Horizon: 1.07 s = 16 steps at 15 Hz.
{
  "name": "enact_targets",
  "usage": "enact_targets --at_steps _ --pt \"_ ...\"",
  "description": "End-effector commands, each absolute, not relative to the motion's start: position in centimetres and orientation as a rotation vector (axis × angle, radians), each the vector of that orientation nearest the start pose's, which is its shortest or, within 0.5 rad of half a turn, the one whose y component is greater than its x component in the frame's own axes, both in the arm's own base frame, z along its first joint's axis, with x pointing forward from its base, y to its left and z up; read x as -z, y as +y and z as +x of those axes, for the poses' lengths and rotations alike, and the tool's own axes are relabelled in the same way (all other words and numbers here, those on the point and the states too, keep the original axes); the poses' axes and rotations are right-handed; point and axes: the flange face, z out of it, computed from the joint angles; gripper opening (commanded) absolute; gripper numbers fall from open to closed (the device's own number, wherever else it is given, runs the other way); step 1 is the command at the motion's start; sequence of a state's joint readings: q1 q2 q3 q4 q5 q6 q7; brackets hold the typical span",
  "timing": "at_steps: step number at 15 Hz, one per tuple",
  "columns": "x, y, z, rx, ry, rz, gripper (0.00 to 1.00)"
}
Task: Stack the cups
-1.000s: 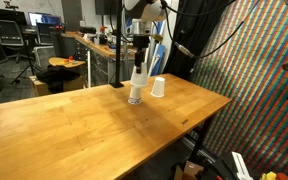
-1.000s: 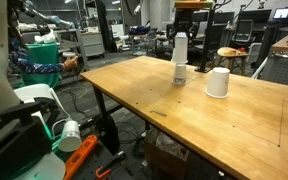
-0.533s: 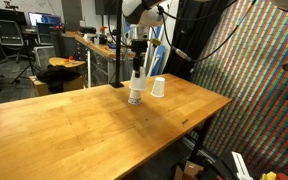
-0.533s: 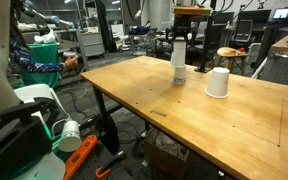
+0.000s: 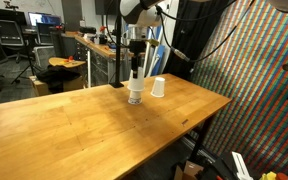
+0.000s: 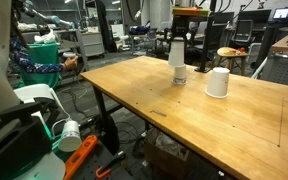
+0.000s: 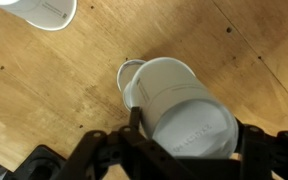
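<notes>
The wooden table (image 5: pixel 74 130) is the biggest thing here, and the cups stand near its far edge. My pincer (image 7: pixel 187 125) is opening around one white cup (image 6: pixel 178 57), right above the small greyish cup (image 6: pixel 179 75). I cannot tell if they touch. I think I should finish letting go, keep both cups lined up, and go straight up slowly only when the top one is free. In the wrist view the grey rim peeks out on one side. The other white cup (image 6: pixel 217 82) waits just beside, plain, narrower at its top.
</notes>
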State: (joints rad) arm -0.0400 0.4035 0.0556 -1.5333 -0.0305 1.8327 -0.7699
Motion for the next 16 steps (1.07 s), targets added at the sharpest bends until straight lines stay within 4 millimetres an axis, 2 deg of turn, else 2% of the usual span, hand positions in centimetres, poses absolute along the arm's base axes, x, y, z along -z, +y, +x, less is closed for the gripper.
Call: enact_targets --at_steps 1,2,3,5,12,16 --pt "-41.8 0.3 67.1 -0.136 -1.185 -2.838 0.56" --pt "-41.7 0.2 67.1 -0.136 -1.178 -2.837 0.95" --pt "-41.8 0.1 67.1 -0.134 -1.175 -2.838 0.94" --pt "-41.9 0.0 67.1 -0.130 -1.173 -2.838 1.00" --pt "-42.4 -0.9 67.0 -0.114 -1.151 -2.839 1.00" --pt "-43.5 -1.7 67.1 -0.098 -1.150 -2.856 1.00"
